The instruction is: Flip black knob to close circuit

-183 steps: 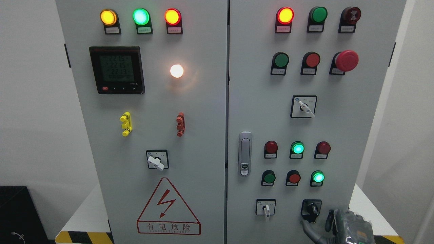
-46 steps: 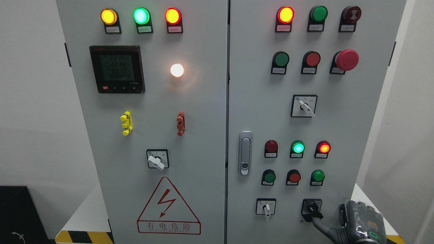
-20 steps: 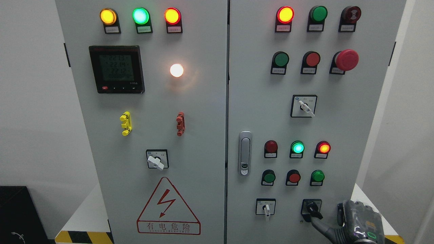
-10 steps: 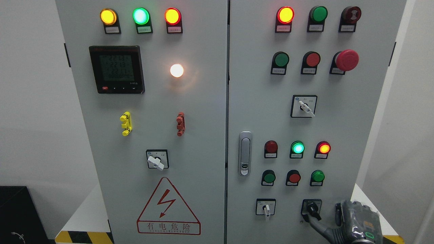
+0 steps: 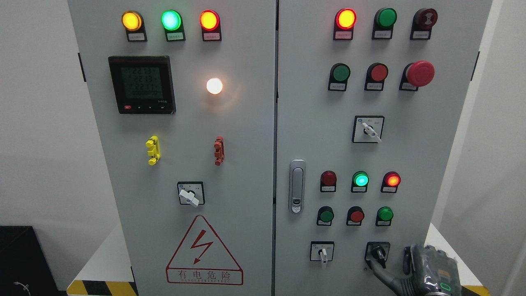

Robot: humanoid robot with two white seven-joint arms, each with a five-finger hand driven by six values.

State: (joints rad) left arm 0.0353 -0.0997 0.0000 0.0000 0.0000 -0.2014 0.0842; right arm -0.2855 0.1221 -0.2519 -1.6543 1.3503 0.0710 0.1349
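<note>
Head view: the black knob (image 5: 378, 255) sits at the cabinet's (image 5: 230, 123) lower right, handle pointing down-right. The right hand (image 5: 411, 271) reaches one finger (image 5: 380, 274) to just below it, placed to push, gripping nothing. Its other fingers are cut off; contact is unclear.

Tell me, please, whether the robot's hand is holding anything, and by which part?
The right hand has a finger at the lower edge of the black knob; whether it grips it cannot be told.
</note>
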